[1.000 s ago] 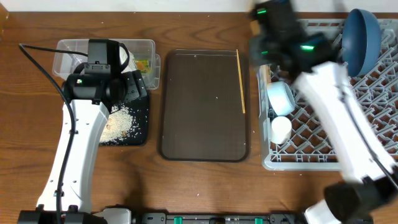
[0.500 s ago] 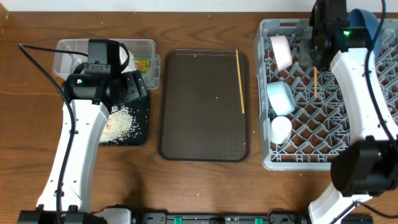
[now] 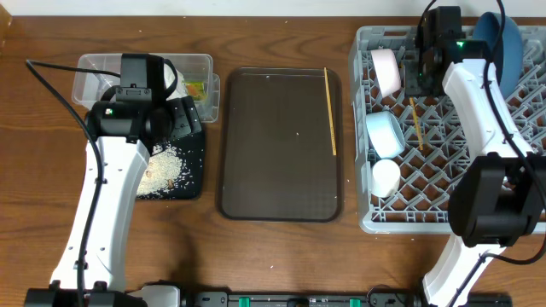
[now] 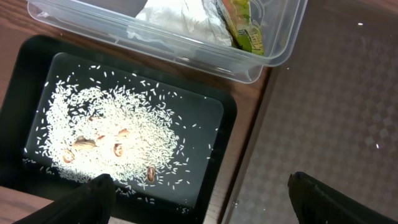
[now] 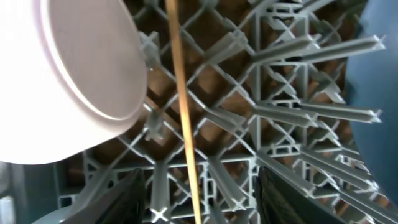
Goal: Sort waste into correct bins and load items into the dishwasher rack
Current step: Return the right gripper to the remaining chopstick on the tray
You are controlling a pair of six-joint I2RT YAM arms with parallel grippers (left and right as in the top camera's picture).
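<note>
The dishwasher rack, a square grey plastic crate with a lattice floor and upright pegs, stands at the right of the wooden surface. Along its left side sit a rounded white-pink bowl on edge, a light blue bowl and a small white cup. A glossy dark blue plate stands upright at the far right corner. One thin wooden chopstick lies slanted across the grid beside the bowls.

The right gripper hangs over the rack's far end. In the wrist view its jaws are spread wide on either side of the chopstick with a gap on both sides, gripping nothing.

A second chopstick lies straight along the right rim of the matte brown serving tray in the middle.

At the left, the clear plastic tub holds the crumpled white tissue and the yellow-green wrapper. Just beside it, the shallow black tray carries a scatter of whitish rice grains with a few brownish bits. The left gripper hovers above this tray, its jaws wide apart and empty.
</note>
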